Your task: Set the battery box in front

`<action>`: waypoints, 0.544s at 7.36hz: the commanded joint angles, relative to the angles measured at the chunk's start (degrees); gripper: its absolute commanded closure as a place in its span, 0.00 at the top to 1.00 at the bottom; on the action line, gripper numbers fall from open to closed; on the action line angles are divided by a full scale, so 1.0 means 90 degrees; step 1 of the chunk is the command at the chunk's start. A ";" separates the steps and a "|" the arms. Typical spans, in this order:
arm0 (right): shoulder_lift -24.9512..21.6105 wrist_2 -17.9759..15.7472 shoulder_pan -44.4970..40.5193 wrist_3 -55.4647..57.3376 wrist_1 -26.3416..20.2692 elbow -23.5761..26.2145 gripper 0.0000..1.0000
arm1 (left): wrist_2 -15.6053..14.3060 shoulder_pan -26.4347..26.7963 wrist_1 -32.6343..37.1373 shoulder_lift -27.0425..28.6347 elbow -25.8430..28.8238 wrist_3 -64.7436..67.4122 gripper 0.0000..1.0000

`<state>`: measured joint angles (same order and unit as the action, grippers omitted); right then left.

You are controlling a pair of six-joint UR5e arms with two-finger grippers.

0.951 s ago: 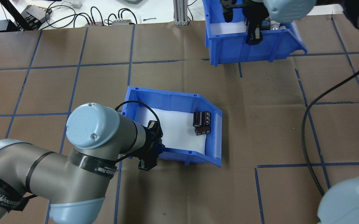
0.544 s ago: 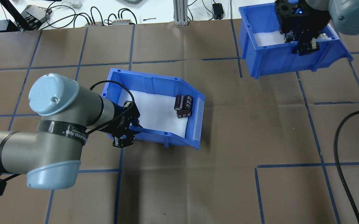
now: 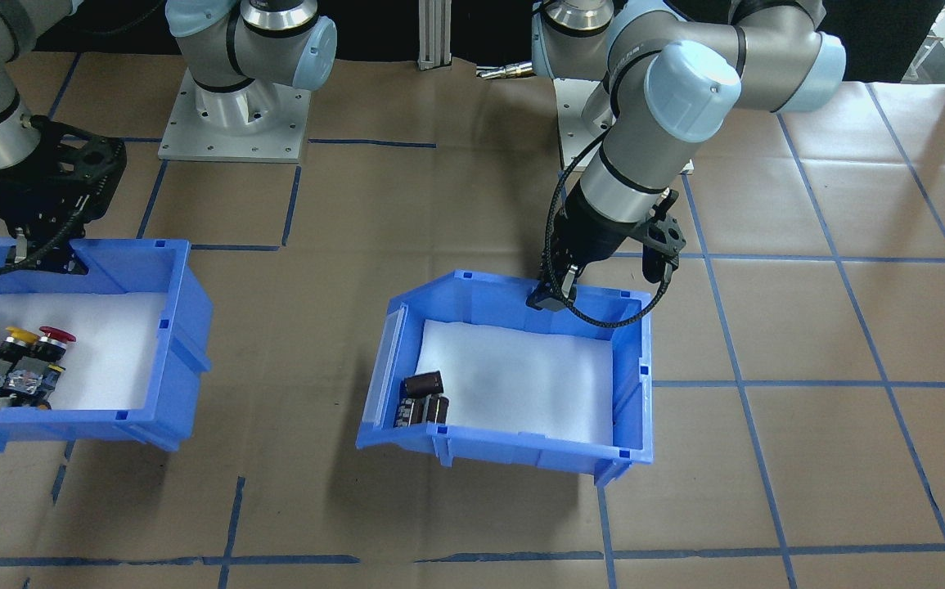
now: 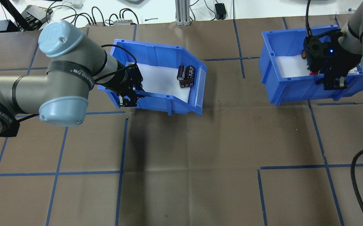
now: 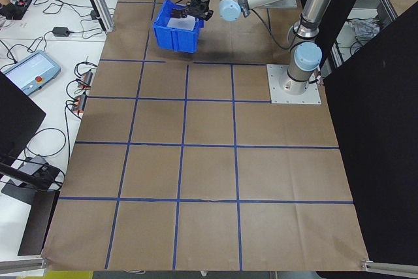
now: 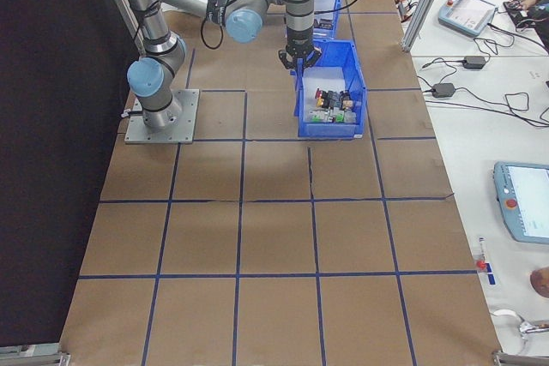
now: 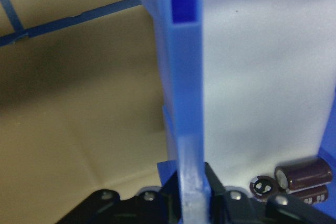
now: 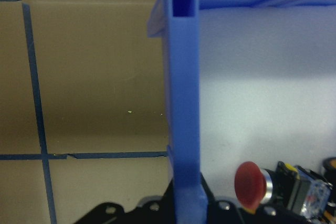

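Note:
The battery box point(image 4: 156, 54) is a blue bin with a white foam liner and dark cylindrical batteries point(image 4: 186, 75) at its sloped open end. It hangs slightly tilted above the brown table and throws a shadow below. My left gripper point(image 4: 130, 96) is shut on its near wall, which the left wrist view shows as a blue rim point(image 7: 186, 103) between the fingers. In the front-facing view the same box point(image 3: 521, 446) sits mid-table with my left gripper point(image 3: 555, 288) on its back wall. My right gripper point(image 4: 332, 82) is shut on the wall of a second blue bin point(image 4: 289, 91).
The second bin point(image 3: 128, 266) holds colourful push-button switches point(image 3: 6, 360); a red button point(image 8: 252, 184) shows in the right wrist view. Cables and small devices point(image 4: 106, 17) line the far table edge beside an aluminium post point(image 4: 181, 12). A black cable point(image 4: 357, 175) lies at the right.
My left arm has carried the battery box leftwards and towards the far side of the table. My right arm has moved the switch bin to the right and nearer the robot.

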<state>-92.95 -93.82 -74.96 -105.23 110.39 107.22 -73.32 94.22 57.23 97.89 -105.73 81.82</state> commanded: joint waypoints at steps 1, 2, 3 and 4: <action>-0.0452 -0.0005 0.0018 0.0012 0.0273 0.0702 0.01 | 0.0227 0.0543 -0.0079 0.1480 0.1670 0.1117 0.00; -0.0541 -0.0005 0.0028 0.0012 0.0273 0.0839 0.01 | 0.0188 0.0759 -0.0079 0.2144 0.2501 0.1510 0.00; -0.0638 -0.0005 0.0018 0.0012 0.0244 0.0937 0.01 | 0.0188 0.0887 -0.0079 0.2741 0.3244 0.1736 0.00; -0.0833 -0.0005 -0.0011 0.0022 0.0176 0.1141 0.01 | 0.0149 0.1053 -0.0040 0.3104 0.3696 0.1922 0.03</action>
<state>-98.61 -93.86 -74.83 -105.10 112.50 115.49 -71.71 101.78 56.61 120.46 -79.12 96.44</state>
